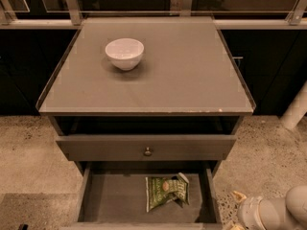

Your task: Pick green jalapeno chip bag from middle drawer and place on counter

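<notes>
The green jalapeno chip bag (pixel 166 191) lies flat on the grey floor of the open middle drawer (pixel 112 200), right of its centre. The counter (pixel 187 75) is the wide grey top above it. My gripper (pixel 234 212) is at the bottom right corner, outside the drawer's right wall and lower than the counter. It is open and empty, with one pale fingertip (pixel 238 196) showing and the other at the frame's bottom edge. Most of the gripper is cut off by the frame.
A white bowl (pixel 124 53) stands on the counter's back left part. The drawer above, a grey front with a small round knob (pixel 147 151), is closed. A white post (pixel 295 110) stands on the speckled floor at right. Dark cabinets flank the unit.
</notes>
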`<state>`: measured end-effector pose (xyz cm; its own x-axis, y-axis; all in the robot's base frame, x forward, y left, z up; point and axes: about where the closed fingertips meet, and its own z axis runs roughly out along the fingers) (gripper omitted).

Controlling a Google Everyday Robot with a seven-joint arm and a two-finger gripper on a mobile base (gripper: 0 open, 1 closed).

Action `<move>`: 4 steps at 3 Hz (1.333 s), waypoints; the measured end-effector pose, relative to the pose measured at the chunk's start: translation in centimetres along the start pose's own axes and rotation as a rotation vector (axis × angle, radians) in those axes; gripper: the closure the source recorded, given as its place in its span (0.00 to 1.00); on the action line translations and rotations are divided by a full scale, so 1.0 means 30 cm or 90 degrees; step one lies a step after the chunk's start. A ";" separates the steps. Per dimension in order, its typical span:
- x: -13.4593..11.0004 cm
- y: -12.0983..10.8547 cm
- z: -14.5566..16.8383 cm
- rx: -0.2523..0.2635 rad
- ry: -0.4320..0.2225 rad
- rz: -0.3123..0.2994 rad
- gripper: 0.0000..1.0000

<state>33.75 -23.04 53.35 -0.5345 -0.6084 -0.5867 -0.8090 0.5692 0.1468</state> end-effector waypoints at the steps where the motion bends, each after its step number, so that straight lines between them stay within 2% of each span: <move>1: 0.014 0.006 0.014 -0.005 -0.004 0.008 0.00; 2: -0.013 -0.016 0.022 0.003 -0.030 0.004 0.00; 3: -0.137 -0.067 0.155 -0.014 -0.076 -0.017 0.00; 4: -0.137 -0.066 0.158 -0.014 -0.076 -0.017 0.00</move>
<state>38.71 -19.06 51.70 -0.4809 -0.5519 -0.6813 -0.8283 0.5407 0.1466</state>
